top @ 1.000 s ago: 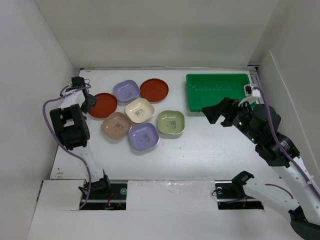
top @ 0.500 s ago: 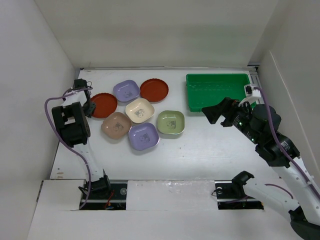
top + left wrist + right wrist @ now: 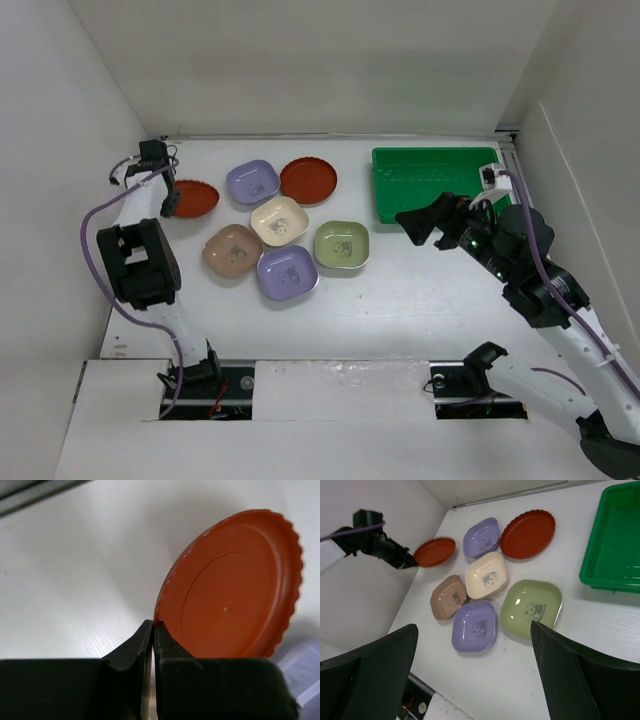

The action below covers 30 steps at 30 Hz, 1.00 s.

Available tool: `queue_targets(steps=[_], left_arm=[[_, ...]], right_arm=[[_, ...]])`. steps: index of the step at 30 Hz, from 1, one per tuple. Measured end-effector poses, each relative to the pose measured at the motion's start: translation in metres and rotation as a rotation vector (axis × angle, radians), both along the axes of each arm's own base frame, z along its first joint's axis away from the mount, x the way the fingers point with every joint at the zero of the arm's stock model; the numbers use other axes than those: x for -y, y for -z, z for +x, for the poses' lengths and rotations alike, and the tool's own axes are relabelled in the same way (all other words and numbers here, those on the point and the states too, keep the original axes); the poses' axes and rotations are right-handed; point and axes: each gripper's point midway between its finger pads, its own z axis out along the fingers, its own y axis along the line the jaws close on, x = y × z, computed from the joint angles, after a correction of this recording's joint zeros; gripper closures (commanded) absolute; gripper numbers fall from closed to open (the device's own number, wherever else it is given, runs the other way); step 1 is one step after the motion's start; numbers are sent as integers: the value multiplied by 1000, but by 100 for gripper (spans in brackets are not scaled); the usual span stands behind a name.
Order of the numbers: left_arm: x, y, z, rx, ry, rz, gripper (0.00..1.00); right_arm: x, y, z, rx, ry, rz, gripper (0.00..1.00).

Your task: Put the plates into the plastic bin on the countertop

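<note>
L grip [image 3: 152, 625] pinching rim of red plate [image 3: 235, 585], tilted off countertop [image 3: 420, 290] far-left; rim hold likely suits thin dish | R grip [image 3: 412, 225] spread wide, holds nothing, beside bin [image 3: 435, 180] | bin has no plates | other plates [image 3: 279, 220] clustered mid

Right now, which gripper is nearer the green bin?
Right. The right gripper hovers at the near-left corner of the green bin; the left gripper is across the countertop, shut on a red plate.

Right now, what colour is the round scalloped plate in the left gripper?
That plate is red-orange; left wrist view.
</note>
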Motion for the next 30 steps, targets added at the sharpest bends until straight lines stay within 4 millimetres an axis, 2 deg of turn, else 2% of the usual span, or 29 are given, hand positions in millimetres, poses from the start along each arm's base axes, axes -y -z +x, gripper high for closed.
queue_targets(steps=[3,5,6,8,11,13,14,17,19,23,27,28,30], left_arm=[[12,-59,15,127,75,57,100],[41,-108,26,240,181,103,100],[61,-129,30,291,241,117,100],[115,-170,35,391,389,140,100],[205,-208,32,483,619,137,100],[256,-215,25,499,751,134,100],[277,-214,20,490,806,134,100],[320,-206,6,451,919,148,100],[339,-199,-4,423,979,146,100],[341,-197,-10,410,1002,142,100],[334,-201,-14,420,1001,137,100],[332,-203,-15,424,1003,138,100],[333,-207,-17,436,1014,131,100]], right_arm=[[-17,6,9,-2,-53,2,0],[-32,12,23,-6,-89,-8,0],[-40,17,31,-16,-103,-17,0],[-58,29,53,-51,-127,-48,0],[-85,41,92,-96,-144,-89,0],[-97,44,116,-103,-143,-108,0],[-101,45,124,-104,-142,-118,3],[-108,34,161,-80,-117,-130,6],[-103,30,183,-62,-87,-138,6],[-85,49,204,-91,-35,-164,9],[-78,65,206,-119,-23,-185,9],[-79,68,205,-123,-24,-187,12],[-79,74,204,-132,-31,-195,24]])
